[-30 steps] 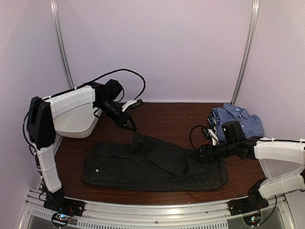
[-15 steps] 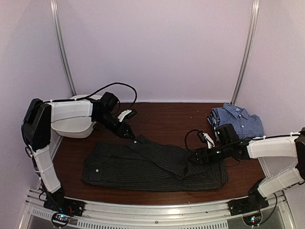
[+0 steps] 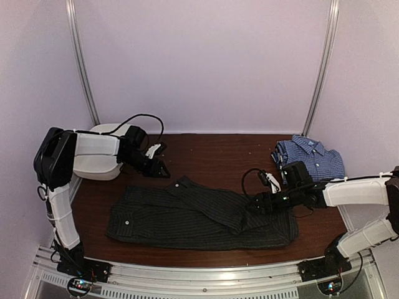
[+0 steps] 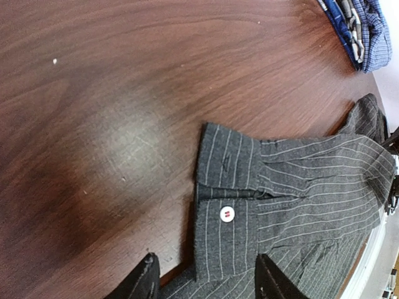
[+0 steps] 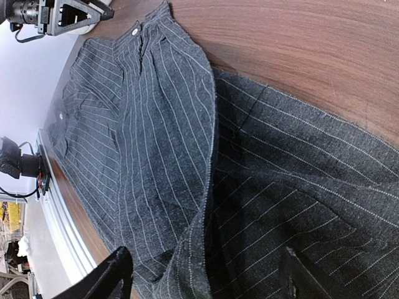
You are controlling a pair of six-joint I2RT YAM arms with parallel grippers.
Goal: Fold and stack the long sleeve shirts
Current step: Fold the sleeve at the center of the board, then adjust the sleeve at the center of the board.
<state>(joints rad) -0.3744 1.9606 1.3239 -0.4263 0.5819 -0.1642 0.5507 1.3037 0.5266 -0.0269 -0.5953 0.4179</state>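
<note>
Shirts, two of them, are lying on the brown wooden table (image 3: 218, 149), well apart from each other. The black pinstriped shirt (image 3: 206, 218) is taking up most of the near half, spread flat and wide along the front edge, with one sleeve (image 3: 212, 202) running slantwise over its body from the right side up to the middle. The white oval tub (image 3: 103, 168) is sitting at the far left, partly hidden behind the left arm. The blue-and-white check shirt (image 3: 315, 159) is resting as a compact folded bundle in the far right corner, collar showing. The left gripper (image 3: 159, 168) is hanging low over bare wood just to the right of the tub, near the end of the sleeve but apart from it; in the left wrist view its fingers (image 4: 146, 283) are standing spread with nothing clamped between them. The right gripper (image 3: 255, 204) is reaching in over the shirt's right part, its fingers (image 5: 106, 277) gaping wide above a raised crease of striped cloth and gripping nothing; whether they are touching the fabric is unclear. The sleeve's cuff (image 4: 227, 187) is lying flat on the wood, showing a small white button (image 4: 227, 213).
</note>
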